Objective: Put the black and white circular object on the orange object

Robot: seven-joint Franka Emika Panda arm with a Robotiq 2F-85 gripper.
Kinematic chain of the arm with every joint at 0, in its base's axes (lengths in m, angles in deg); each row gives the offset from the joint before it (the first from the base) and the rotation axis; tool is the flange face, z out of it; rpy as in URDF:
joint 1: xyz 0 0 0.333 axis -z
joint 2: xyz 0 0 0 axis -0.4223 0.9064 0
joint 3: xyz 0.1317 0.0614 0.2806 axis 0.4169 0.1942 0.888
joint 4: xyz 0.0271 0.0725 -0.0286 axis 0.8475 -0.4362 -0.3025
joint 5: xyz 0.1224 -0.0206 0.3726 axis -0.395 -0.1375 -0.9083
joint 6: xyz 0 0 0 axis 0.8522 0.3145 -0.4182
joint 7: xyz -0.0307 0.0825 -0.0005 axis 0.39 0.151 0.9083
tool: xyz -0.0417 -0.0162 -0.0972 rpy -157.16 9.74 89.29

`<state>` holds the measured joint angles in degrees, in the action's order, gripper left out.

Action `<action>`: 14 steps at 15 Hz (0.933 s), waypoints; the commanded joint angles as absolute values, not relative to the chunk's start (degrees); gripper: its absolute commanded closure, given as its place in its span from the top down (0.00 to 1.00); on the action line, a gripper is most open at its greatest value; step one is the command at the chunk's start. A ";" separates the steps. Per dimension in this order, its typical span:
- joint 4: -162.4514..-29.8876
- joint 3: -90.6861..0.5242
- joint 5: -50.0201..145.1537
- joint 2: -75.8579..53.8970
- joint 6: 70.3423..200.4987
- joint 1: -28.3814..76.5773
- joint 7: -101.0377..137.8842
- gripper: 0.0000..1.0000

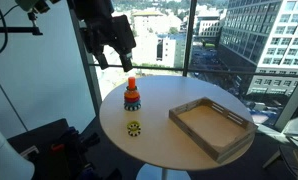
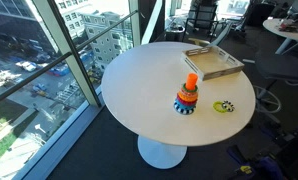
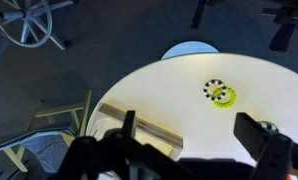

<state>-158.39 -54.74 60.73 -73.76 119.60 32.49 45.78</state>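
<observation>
**Disc on desk, tool aloft**

Black and white circular object (image 3: 213,87) lies flat on the round white desk (image 2: 139,90), touching a yellow-green ring (image 3: 225,97). In an exterior view the orange stacking tower (image 1: 132,95) stands upright near it, on the far side. Wooden tray (image 1: 211,128) sits to the right, apart. Tool (image 1: 114,60) hangs high over the desk, fingers spread wide, holding nothing.
</observation>
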 commanded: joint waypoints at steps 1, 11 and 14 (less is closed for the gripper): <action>-158.25 -54.79 60.75 -73.77 119.40 32.37 45.72 1.00; -157.78 -53.98 59.52 -69.34 121.68 31.13 43.41 1.00; -157.93 -53.84 57.94 -66.08 123.92 30.30 42.39 1.00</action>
